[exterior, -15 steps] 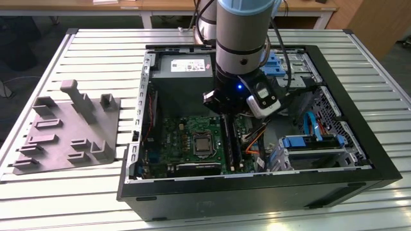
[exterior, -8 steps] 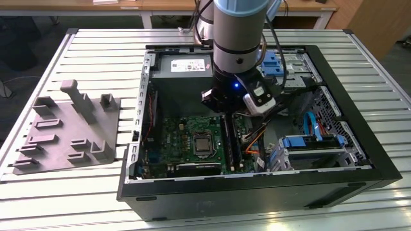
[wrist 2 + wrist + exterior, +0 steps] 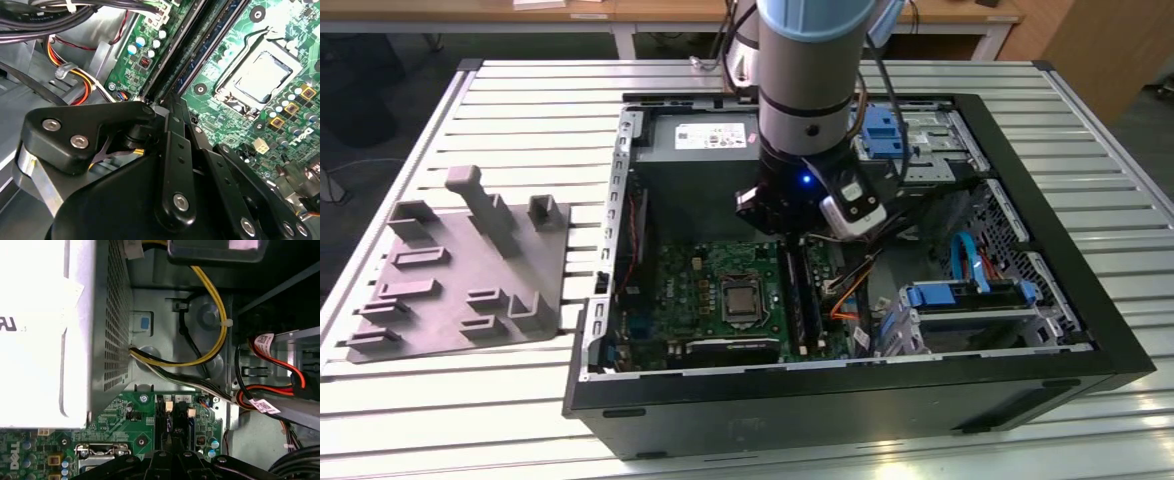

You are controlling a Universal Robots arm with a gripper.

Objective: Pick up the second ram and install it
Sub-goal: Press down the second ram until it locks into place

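The second ram (image 3: pixel 797 295) stands on edge in a memory slot of the green motherboard (image 3: pixel 678 300), just to the exterior view's right of the processor socket (image 3: pixel 740 297), low in the middle of that frame. The gripper (image 3: pixel 781 232) is directly over the slot's far end, reaching down inside the open tower case (image 3: pixel 854 405). In the second wrist view the dark stick (image 3: pixel 212 42) runs away from the gripper (image 3: pixel 170 107) as a long narrow strip, with a second, identical-looking strip beside it (I cannot tell the two apart with certainty).

The fingers (image 3: pixel 172 145) are drawn together with almost no gap between them. Their tips meet the end of the slots, but they do not pinch the stick's edge; whether they press on it is hidden by the gripper's own black linkage.

In the first wrist view the gripper (image 3: pixel 169 457) is cut off at the frame edge, below the silver power supply (image 3: pixel 105 330) and a yellow cable bundle (image 3: pixel 216 315). The grey moulded tray (image 3: pixel 454 280) lies on the slatted table at centre left of the exterior view, close beside the case.
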